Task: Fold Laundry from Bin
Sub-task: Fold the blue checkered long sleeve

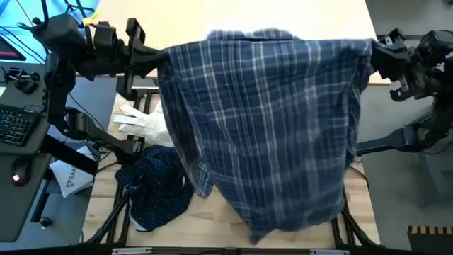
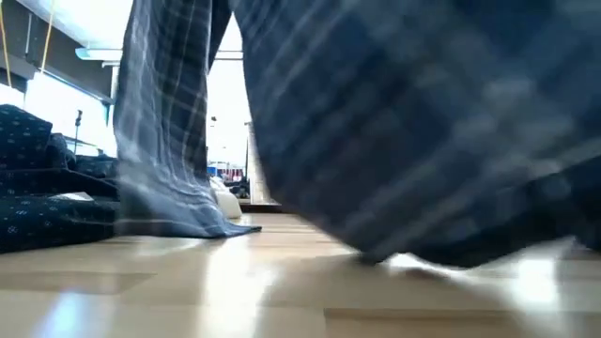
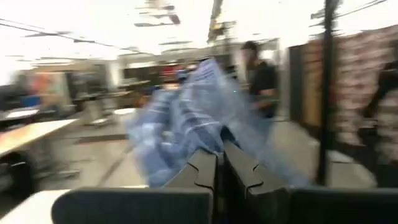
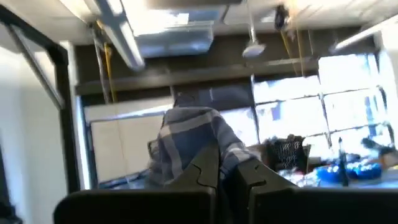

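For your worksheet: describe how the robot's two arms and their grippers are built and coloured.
Both arms are dark, near-black, made of jointed blocky segments. The left gripper and right gripper each have two flat dark fingers with notched inner edges. Yellow cabling shows near the left arm in the high view.

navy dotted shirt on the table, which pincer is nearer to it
Left. The left pincer grips the plaid shirt at its corner on the same side as the navy dotted shirt. The right pincer grips the opposite corner, across the table.
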